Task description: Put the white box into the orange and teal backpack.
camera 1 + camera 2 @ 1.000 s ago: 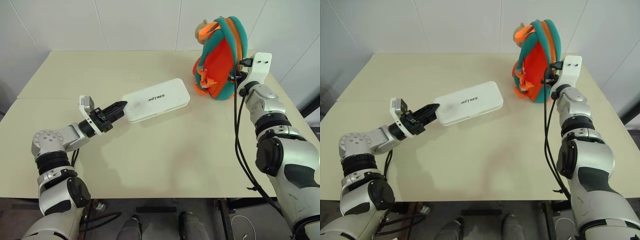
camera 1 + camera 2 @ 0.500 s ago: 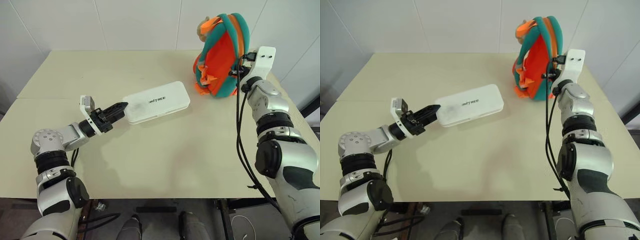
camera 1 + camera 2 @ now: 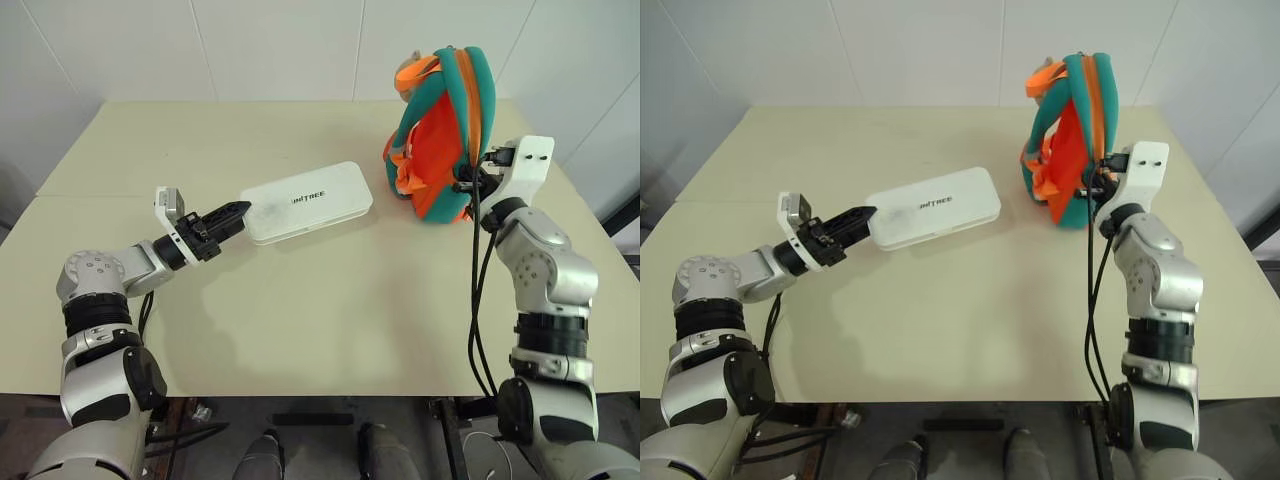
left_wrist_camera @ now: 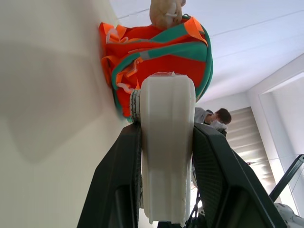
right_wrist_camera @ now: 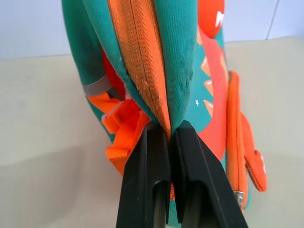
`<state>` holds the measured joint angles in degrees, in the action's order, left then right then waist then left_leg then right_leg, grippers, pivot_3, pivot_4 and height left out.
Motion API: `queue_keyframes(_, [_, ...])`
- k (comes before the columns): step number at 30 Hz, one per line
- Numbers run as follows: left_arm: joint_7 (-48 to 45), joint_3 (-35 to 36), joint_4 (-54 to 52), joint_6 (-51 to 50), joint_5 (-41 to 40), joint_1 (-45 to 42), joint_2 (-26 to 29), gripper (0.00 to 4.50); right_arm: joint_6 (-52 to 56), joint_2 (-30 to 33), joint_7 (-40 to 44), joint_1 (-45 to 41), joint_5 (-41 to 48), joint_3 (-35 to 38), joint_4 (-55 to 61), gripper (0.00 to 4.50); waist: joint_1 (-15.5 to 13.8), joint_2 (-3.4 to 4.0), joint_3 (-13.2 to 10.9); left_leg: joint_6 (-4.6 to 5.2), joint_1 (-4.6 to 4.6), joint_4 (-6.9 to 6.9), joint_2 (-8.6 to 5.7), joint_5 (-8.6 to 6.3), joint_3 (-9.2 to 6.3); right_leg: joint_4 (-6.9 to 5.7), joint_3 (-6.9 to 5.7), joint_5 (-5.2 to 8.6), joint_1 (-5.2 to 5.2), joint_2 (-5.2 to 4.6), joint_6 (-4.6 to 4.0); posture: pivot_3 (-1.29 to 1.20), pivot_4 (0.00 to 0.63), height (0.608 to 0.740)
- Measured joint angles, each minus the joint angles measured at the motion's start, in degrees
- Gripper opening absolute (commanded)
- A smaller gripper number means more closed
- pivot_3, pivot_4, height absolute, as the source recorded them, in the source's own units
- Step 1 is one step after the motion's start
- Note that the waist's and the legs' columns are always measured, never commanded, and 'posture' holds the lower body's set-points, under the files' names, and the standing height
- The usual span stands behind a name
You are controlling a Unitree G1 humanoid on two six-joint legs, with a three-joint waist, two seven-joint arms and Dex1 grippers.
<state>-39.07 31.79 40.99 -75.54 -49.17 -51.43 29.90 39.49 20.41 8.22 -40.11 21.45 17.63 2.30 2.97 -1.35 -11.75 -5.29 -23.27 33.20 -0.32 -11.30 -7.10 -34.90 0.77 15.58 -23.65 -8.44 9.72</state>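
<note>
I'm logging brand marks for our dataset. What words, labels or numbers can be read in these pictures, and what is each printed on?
"UNITREE": small dark lettering on the top face of the flat white rectangular box with rounded corners; the first letters are too faint to be sure of.
The orange and teal fabric backpack: no lettering readable; the small white marks on its orange panel in the right wrist view are too small to make out.
Nothing else carries text.
</note>
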Motion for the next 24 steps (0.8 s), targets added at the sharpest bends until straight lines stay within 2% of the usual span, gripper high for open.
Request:
queue_keyframes(7, [-3.09,-3.69,2.66,0.11,1.55,-0.39,1.72,1.23,9.32,-3.0,-4.29,9.43,5.86,2.64,17.08,0.0,-0.16,0.0,0.0,0.22,0.06,0.07,0.0,-0.11,-0.01,0.04,0.02,0.01,0.0,0.01,-0.04,0.0,0.15,0.74])
queue_keyframes(13, [-5.69,-5.87,4.66,0.66,2.72,-1.8,3.23,1.23,14.27,-2.7,-5.47,12.4,9.28,3.93,22.57,0.0,-0.59,0.0,0.0,0.23,0.08,0.09,0.0,-0.11,-0.01,0.03,0.03,0.0,0.0,0.01,-0.06,0.0,0.15,0.74])
queue_keyframes(24, [-11.9,-13.2,5.07,0.53,7.36,-1.96,6.67,1.23,18.19,3.94,-2.43,14.98,12.67,5.21,24.61,0.0,-1.38,0.0,0.0,0.27,0.06,0.06,0.0,-0.13,0.01,0.14,0.02,0.01,0.01,0.01,-0.06,0.0,0.15,0.74])
